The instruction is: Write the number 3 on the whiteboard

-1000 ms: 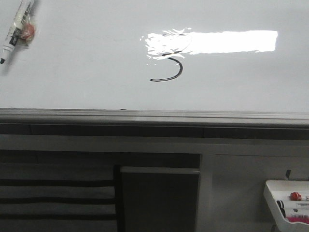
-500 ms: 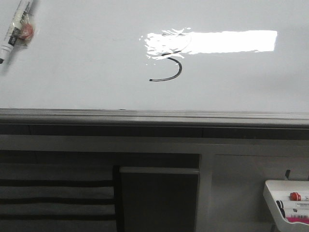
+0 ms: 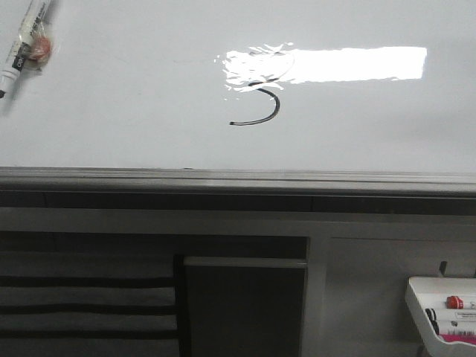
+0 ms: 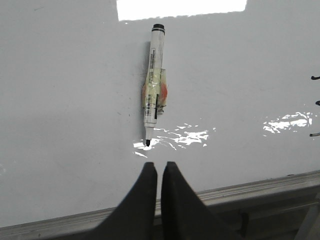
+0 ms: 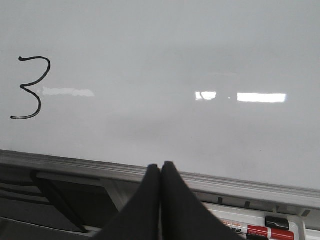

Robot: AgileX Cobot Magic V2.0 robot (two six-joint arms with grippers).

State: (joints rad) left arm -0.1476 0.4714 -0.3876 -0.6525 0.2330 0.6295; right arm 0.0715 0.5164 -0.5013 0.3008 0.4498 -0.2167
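We see the black hand-drawn number 3 (image 5: 31, 88) complete on the large glossy white whiteboard (image 5: 190, 60); in the right wrist view it sits off to one side of our right jaws (image 5: 160, 169), well apart from them and above the board's grey metal edge rail (image 5: 75, 161). In the front view its lower hook (image 3: 260, 111) is clear while its upper part fades into the bright rectangular light reflection (image 3: 349, 64). Our right jaws are pressed together with nothing between them, and just behind them lies a white tray of markers (image 5: 260, 231). Our left jaws (image 4: 159, 170) stand nearly closed, a thin gap showing, empty. Straight ahead of their tips the white uncapped black-tipped marker (image 4: 153, 85) lies on the board, its tip pointing at them, near but not touching.
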